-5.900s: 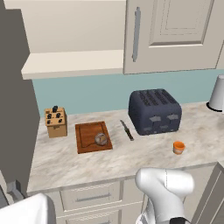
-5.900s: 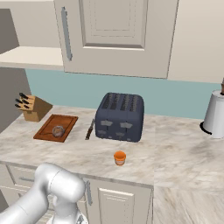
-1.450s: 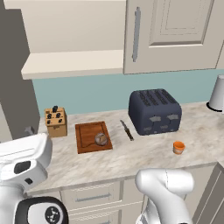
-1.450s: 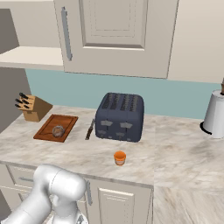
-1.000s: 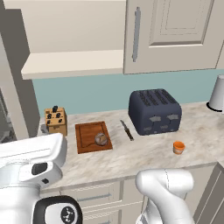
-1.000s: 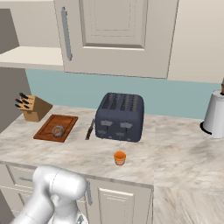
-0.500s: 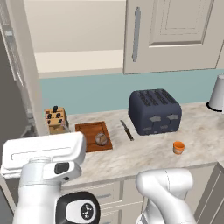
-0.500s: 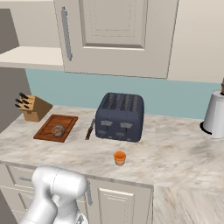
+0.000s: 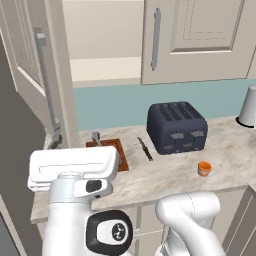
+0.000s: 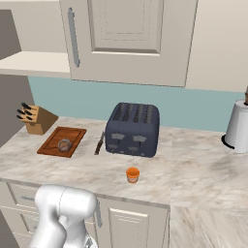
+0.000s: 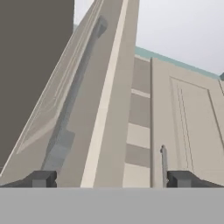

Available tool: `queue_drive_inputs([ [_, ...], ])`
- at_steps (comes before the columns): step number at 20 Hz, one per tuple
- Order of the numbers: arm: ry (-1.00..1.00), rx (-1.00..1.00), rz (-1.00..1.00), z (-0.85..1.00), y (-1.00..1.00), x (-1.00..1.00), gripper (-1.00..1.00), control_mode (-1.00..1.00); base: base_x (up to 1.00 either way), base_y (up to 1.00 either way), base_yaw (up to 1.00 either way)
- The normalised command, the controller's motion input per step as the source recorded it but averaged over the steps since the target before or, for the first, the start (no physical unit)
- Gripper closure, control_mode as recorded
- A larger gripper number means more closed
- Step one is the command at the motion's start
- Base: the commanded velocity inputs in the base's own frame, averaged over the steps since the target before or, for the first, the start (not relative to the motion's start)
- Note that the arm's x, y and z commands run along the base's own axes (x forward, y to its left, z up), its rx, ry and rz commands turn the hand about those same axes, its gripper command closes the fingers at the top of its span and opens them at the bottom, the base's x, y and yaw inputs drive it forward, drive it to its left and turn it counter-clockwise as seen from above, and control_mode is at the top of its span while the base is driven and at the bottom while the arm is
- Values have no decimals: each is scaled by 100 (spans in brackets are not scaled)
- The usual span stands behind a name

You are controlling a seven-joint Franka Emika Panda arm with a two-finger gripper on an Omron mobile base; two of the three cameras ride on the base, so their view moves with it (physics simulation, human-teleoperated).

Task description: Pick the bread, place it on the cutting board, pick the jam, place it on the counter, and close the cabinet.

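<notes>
We see the fingers [image 11: 112,179] standing wide apart, close in front of the open door of the cabinet [image 9: 42,100]. In the hand view the edge of this door and its long silver handle [image 11: 72,109] rise between the 2 tips, and the closed door with its own handle is on the right side.

In the left base view the open door stands at the left, in front of the shelf, and the white arm [image 9: 75,200] is low at the left, partly covering the cutting board [image 9: 114,150].

The cutting board [image 10: 62,141] lies flat on the counter [image 10: 193,169] between the knife block [image 10: 35,119] and the toaster [image 10: 133,129]. A small round thing rests on the board; it is probably the bread [image 10: 64,145], but it looks pale and too small for us to be sure. A knife [image 10: 100,143] lies between the board and the toaster.

The jam [image 10: 132,175] stands upright on the counter in front of the toaster, near the front edge. A white paper towel roll [image 10: 237,127] stands at the far right.
</notes>
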Motion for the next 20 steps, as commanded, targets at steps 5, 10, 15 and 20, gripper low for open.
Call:
queue_drive_inputs([
  [5,-6,0,-6,0,-26,35,-100,-100,0,0,0],
  [10,-5,0,-5,0,-23,39,-100,-100,0,0,0],
  [15,-5,0,-5,0,-22,37,-100,-100,0,0,0],
  [20,-6,0,-6,0,-21,37,-100,-100,0,0,0],
])
